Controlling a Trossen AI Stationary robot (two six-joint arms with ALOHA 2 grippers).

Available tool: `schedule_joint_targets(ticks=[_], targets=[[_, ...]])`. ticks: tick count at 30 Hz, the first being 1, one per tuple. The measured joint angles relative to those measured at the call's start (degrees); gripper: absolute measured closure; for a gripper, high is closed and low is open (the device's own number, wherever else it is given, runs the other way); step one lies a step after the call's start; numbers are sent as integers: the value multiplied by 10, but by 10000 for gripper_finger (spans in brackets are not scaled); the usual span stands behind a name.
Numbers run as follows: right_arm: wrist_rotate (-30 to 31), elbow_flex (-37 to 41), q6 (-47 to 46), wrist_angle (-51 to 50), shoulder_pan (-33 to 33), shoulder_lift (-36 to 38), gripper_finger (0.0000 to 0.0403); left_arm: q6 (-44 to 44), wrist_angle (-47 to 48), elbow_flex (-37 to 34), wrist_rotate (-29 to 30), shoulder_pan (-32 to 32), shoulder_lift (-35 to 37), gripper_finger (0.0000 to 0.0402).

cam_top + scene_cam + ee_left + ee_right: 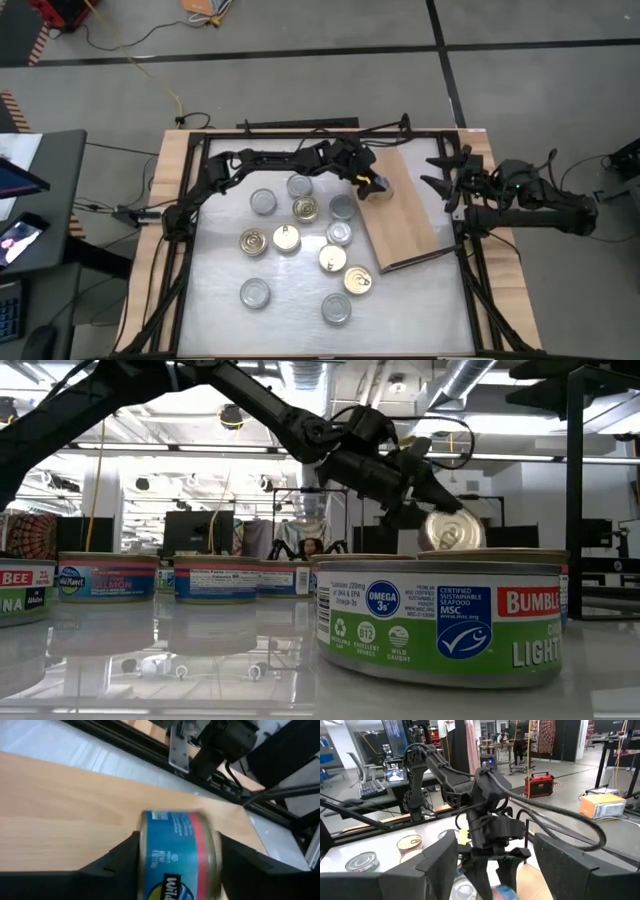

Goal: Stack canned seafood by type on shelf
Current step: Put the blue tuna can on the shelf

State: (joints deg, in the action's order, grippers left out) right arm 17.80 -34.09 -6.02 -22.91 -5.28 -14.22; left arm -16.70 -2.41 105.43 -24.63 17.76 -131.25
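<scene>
My left gripper (377,186) reaches over the far left part of the shelf (412,220), a light-brown wooden board on the right half of the white tabletop. It is shut on a tin (179,850) with a blue and red label, which in the low view shows its pale lid (452,530). Several other tins of canned seafood (306,209) stand upright on the tabletop left of the shelf, some with gold lids (358,280) and some with silver ones (263,203). My right gripper (443,180) waits open at the table's right edge. My left gripper pinches the tin between its two fingers (112,862). They lie against the tin's two flat ends, and the rims of both ends show. The fingers come slanting down from the table's left. The tin is turned on edge over the board; whether it touches the board, I cannot tell.
A green-labelled tin (440,625) stands close to the low camera and hides the shelf's surface there. Black frame rails (300,128) run along the table's far edge and sides. The shelf's near right part (425,245) is bare wood.
</scene>
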Motion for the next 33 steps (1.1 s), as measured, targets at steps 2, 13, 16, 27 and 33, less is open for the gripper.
schedule_joint_targets(ticks=[2,13,16,27,33], targets=[[0,0,0,0,0,0,120,2,1,0,6,1,2,147],[-8,0,0,0,0,0,120,68,16,0,-24,26,9,96],[-10,0,2,0,0,0,120,157,30,0,-20,22,32,96],[-12,0,4,2,0,-1,120,333,141,0,107,-31,56,45],[-12,0,5,12,0,-15,120,331,160,-1,158,-32,56,14]])
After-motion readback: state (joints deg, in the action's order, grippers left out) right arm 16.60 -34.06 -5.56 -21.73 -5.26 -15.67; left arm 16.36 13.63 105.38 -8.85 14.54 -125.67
